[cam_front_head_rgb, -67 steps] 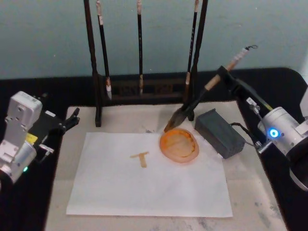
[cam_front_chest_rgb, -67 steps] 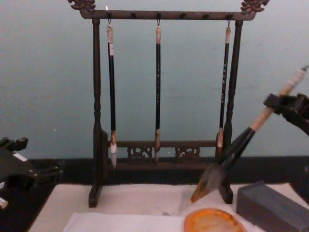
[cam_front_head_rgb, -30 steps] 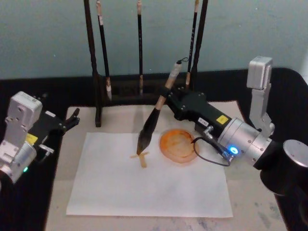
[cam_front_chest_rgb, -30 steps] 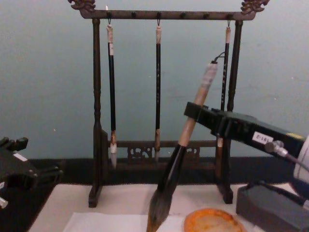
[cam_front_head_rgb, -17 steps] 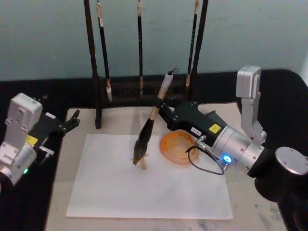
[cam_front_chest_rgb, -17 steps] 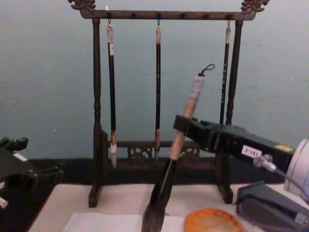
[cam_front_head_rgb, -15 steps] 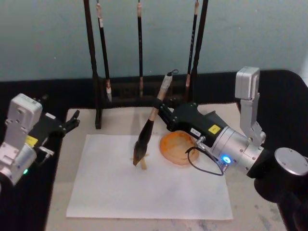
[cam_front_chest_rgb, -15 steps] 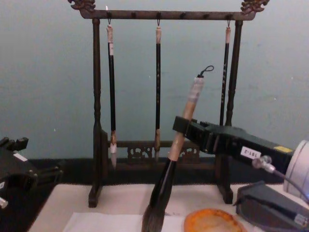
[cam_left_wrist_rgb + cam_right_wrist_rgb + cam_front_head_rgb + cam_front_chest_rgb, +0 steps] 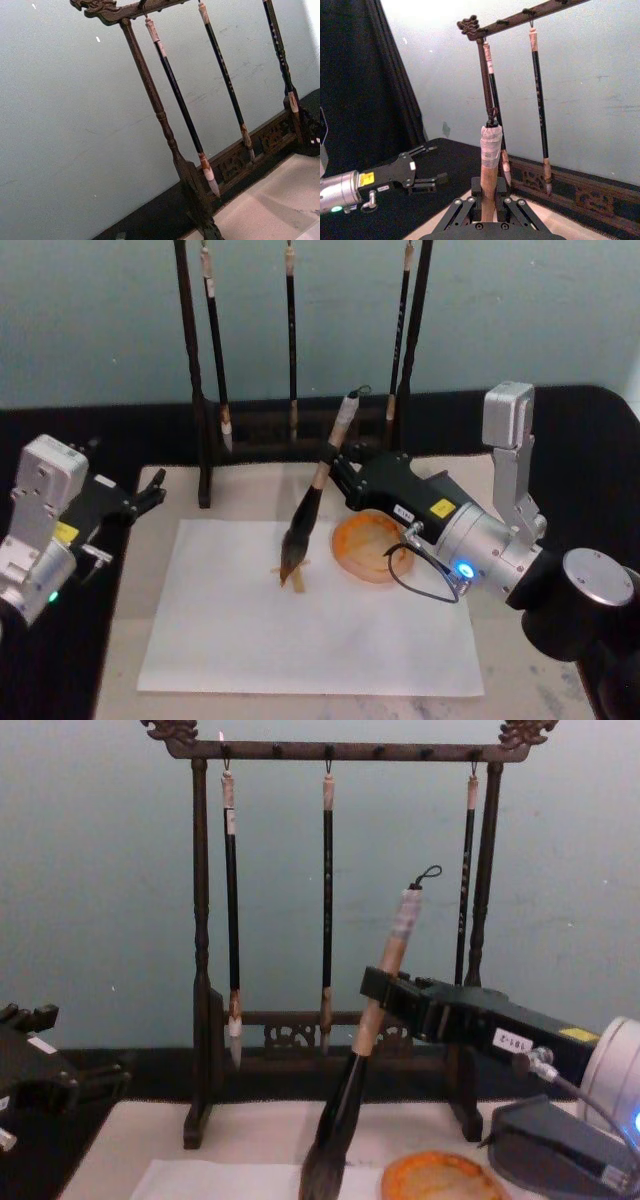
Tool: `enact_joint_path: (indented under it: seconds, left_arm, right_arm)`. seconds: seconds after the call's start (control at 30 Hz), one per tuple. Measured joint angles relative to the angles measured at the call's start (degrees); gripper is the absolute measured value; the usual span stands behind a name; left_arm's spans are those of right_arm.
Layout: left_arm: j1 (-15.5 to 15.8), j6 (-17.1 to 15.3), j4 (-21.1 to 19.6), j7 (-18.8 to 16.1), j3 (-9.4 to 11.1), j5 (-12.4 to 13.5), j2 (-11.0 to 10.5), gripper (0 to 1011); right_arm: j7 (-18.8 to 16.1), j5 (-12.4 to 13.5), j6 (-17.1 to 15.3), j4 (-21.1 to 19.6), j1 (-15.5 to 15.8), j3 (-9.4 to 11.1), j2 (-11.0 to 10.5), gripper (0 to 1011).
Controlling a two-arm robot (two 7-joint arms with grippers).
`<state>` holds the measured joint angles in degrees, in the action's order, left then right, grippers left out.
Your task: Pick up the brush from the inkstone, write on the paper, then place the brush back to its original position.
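From the head view, the right gripper reached in from the right, clamped on the pale upper handle of the brush. The tuft's tip rested on the paper, at a tan T-shaped stroke just left of the orange dish. The paper lay on a cream mat. The chest view gave the side-on picture instead: the brush leaned with its looped end to the right, in front of the brush rack, and a grey block sat at the right under the arm. The right wrist view looked along the handle, with the jaws closed tight on either side of it. Farther off in that view, the left gripper hung over the dark cloth with its fingers spread apart and nothing between them. The left wrist view faced the rack and its three thin brushes. About two seconds before, the brush had been held at the dish's far edge with the block uncovered. A second before, the tip had been on the stroke's crossbar, and it now stood slightly nearer, just left of the stem.
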<state>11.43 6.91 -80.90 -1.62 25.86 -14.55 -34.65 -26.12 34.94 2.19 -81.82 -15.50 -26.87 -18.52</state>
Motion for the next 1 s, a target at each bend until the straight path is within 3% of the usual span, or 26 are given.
enact_joint_path:
  seconds: [0.43,1.0]
  left_arm:
    - [0.00,0.00,0.00,0.00,0.00,0.00,0.00,1009]
    - [0.00,0.00,0.00,0.00,0.00,0.00,0.00,1010]
  right_arm:
    - [-0.24,-0.61,-0.30,0.59,-0.15,0.76,0.83,153]
    - [-0.57,-0.89,-1.51,-2.19,1.56,0.95,-0.40,153]
